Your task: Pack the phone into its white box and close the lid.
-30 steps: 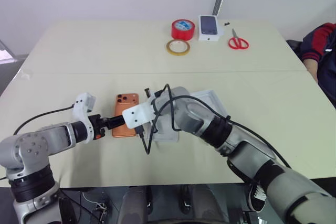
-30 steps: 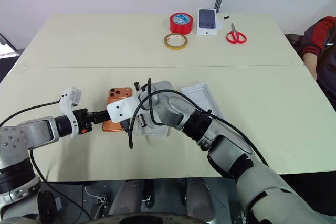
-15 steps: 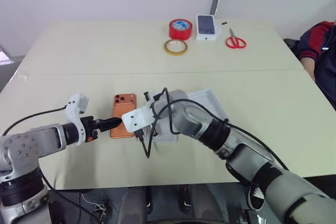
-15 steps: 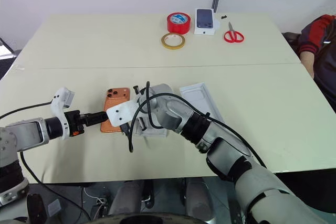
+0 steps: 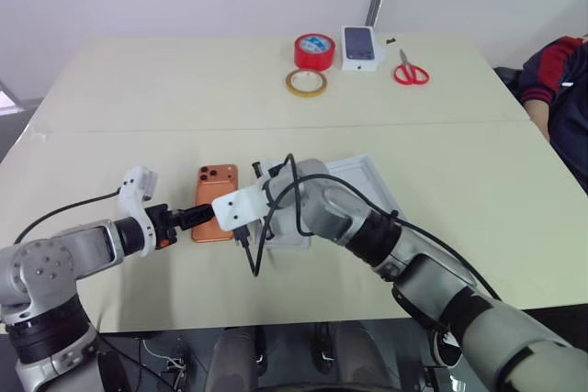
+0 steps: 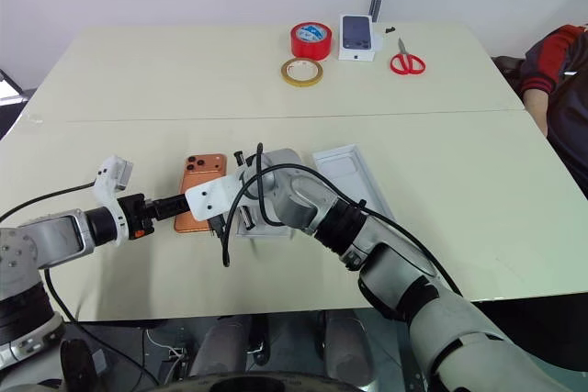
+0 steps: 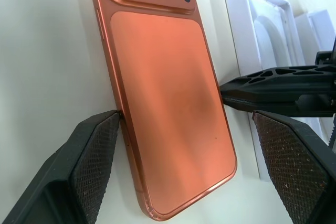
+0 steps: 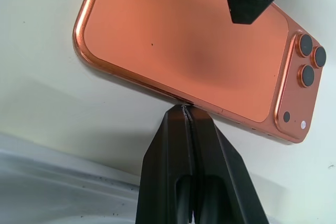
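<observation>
No brand name or readable writing shows on anything; the small white box (image 5: 359, 47) at the upper centre of the left eye view bears only a dark phone picture on top, and the red tape roll (image 5: 314, 50) beside it has a blue-and-white label too small to read.

The phone (image 5: 215, 214) lies flat, back up, on the cream table (image 5: 138, 98), left of centre in the left eye view. Its long axis runs roughly up and down the picture, with the camera bump and its three lenses at the upper end, away from the robot. Its orange back is plain, with no logo visible.

The left gripper (image 7: 173, 145) stands wide, its two textured pads straddling the phone's lower end: one pad (image 7: 97, 169) sits just at the phone's long edge, the other (image 7: 294, 161) is apart from the opposite edge. The right gripper (image 8: 187, 109) is pinched together with nothing between the fingers, its joined tips touching the phone's other long edge near the middle.

The white box (image 7: 252, 40) lies just to the right of the phone, largely behind the right arm; the lid (image 6: 354, 176) lies further right, moulded face up. A yellow tape ring (image 5: 309, 83) and red-handled scissors (image 5: 410, 72) lie near the upper centre. A person's sleeve (image 5: 556, 71) shows at the right edge.
</observation>
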